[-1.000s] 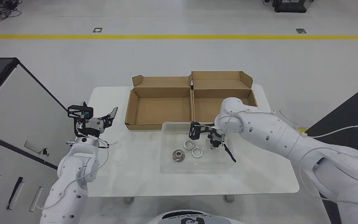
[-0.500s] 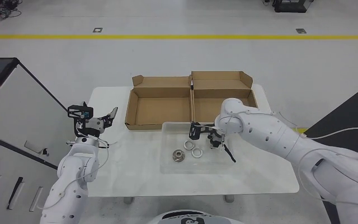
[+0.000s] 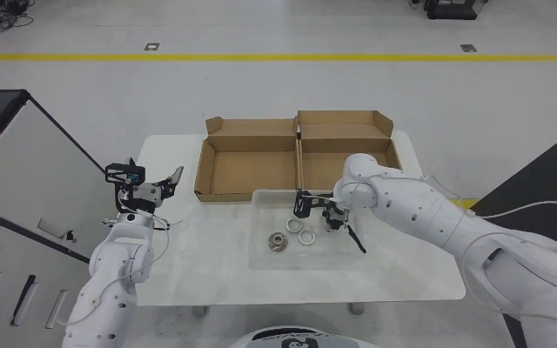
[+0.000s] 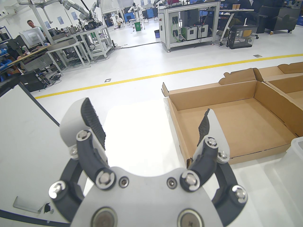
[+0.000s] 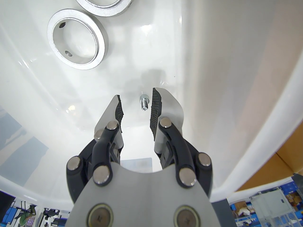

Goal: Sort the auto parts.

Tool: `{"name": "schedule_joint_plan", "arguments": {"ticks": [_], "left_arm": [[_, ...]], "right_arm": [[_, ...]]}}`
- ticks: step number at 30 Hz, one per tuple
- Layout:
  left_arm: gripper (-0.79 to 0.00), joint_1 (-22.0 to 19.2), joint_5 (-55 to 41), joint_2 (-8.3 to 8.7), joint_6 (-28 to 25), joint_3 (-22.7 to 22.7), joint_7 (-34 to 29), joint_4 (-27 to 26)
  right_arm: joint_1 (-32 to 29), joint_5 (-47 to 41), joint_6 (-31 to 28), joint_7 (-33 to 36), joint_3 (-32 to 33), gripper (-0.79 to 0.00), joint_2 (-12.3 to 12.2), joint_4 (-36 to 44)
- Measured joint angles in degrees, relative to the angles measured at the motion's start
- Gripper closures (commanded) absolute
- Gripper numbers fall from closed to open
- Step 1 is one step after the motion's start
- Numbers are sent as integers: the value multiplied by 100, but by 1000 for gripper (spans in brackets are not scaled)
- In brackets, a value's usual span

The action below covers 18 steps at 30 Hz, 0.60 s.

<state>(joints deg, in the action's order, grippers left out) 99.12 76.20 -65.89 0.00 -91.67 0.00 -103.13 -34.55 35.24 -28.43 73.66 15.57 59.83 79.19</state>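
1. A white rectangular table (image 3: 218, 270) carries everything.
2. Two open brown cardboard boxes (image 3: 248, 170) sit side by side along its far edge.
3. A translucent white plastic bin (image 5: 236, 72) stands just in front of the boxes.
4. The left gripper (image 4: 146, 106) hangs over the table's left side with its fingers spread wide, holding nothing, well apart from the bin.
5. The right gripper (image 5: 136, 93) is down inside the bin, its jaws partly apart and pinching nothing.
6. Two flat silver metal rings (image 5: 102, 44) lie on the bin floor near the gripper, beside a round grey hub-like part (image 3: 277, 241).
7. A small silver screw (image 5: 143, 102) lies on the bin floor between the right gripper's pads, closer to one of them.
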Motion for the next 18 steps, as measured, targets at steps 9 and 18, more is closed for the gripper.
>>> {"name": "schedule_joint_plan", "arguments": {"ticks": [9, 18], "left_arm": [[-785, 0, 0, 0, 0, 0, 0, 0], [-785, 0, 0, 0, 0, 0, 0, 0]], "right_arm": [[-63, 100, 6, 11, 71, -268, 17, -25], [-132, 187, -2, -1, 147, -256, 30, -44]]}}
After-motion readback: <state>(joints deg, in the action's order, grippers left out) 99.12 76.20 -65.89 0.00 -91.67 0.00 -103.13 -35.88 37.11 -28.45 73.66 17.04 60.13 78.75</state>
